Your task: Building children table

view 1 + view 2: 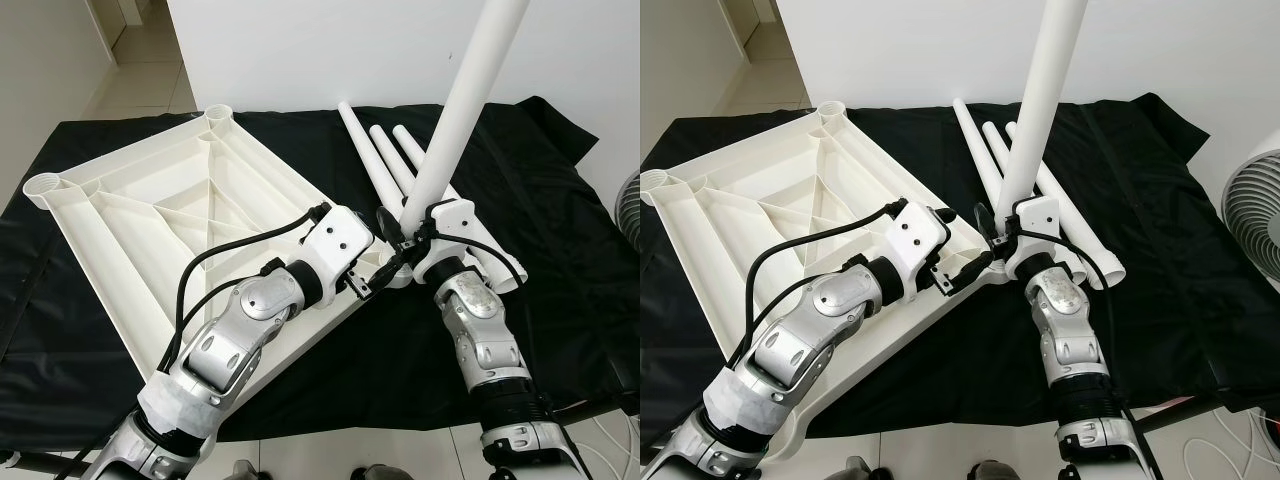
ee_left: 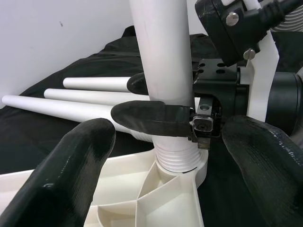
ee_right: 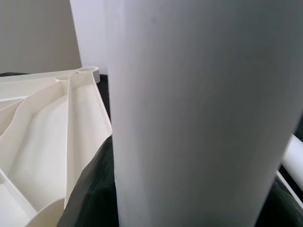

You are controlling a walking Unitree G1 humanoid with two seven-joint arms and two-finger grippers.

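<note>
an upturned white plastic children's tabletop (image 1: 150, 220) lies ribbed side up on a black cloth (image 1: 560, 250), its corner sockets showing at about 9 and 12 o'clock of the left eye view. at its corner nearest the robot's right arm, a white table leg (image 1: 460, 110) stands in the corner socket (image 2: 182, 165), leaning toward 1 o'clock and running out past the top of the picture. the right gripper (image 1: 408, 222) is clamped around the lower part of this leg just above the socket; in the left wrist view its black fingers (image 2: 151, 118) wrap the tube from both sides, one in front and one behind, right above the ridged end of the leg seated in the socket. the right wrist view looks at the side of the white tube, with the ribbed underside of the tabletop at about 9 o'clock. the left gripper (image 1: 372, 285) hovers above the tabletop edge just beside that same corner, its two black fingers (image 2: 75, 165) spread apart with nothing between them, pointing at the leg's base. three more white legs (image 1: 385, 160) lie side by side on the cloth beyond the right gripper, at about 12 o'clock from it, near a white wall (image 1: 330, 50). a white fan (image 1: 1255, 210) stands at 3 o'clock off the cloth's edge.
</note>
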